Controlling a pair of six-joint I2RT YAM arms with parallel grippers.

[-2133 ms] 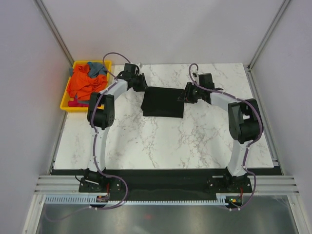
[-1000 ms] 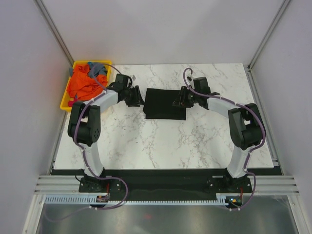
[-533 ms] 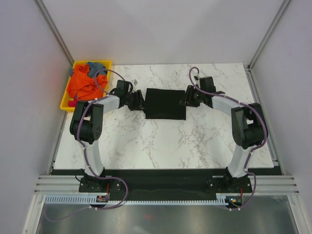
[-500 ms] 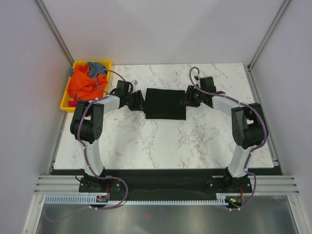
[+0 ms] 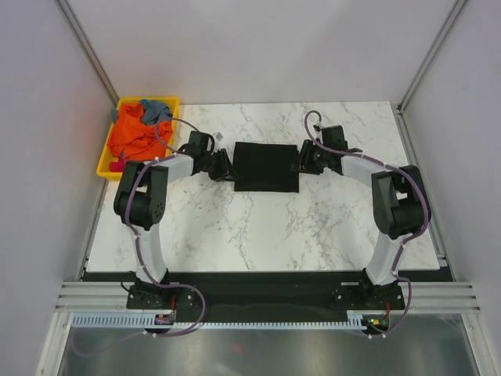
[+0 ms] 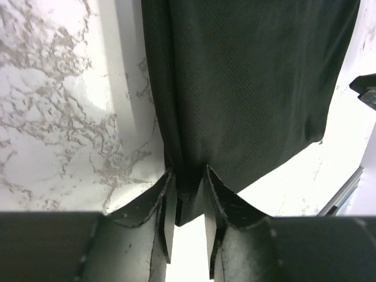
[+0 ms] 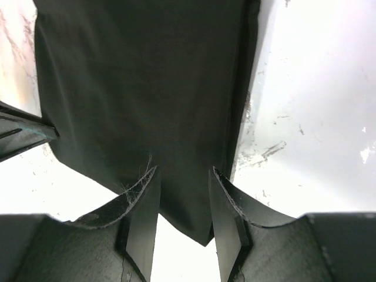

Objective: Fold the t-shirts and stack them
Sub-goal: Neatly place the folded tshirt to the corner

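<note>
Your black shirt [image 5: 266, 166] lies between both arms, long axis running left to right. The left gripper [image 5: 227, 167] is partly open around its left edge. The right gripper [image 5: 300, 163] straddles the right edge, jaws apart and unclamped.

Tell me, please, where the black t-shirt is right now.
In the top view, the black t-shirt lies folded on the table, far middle, between the left gripper and the right gripper.
</note>
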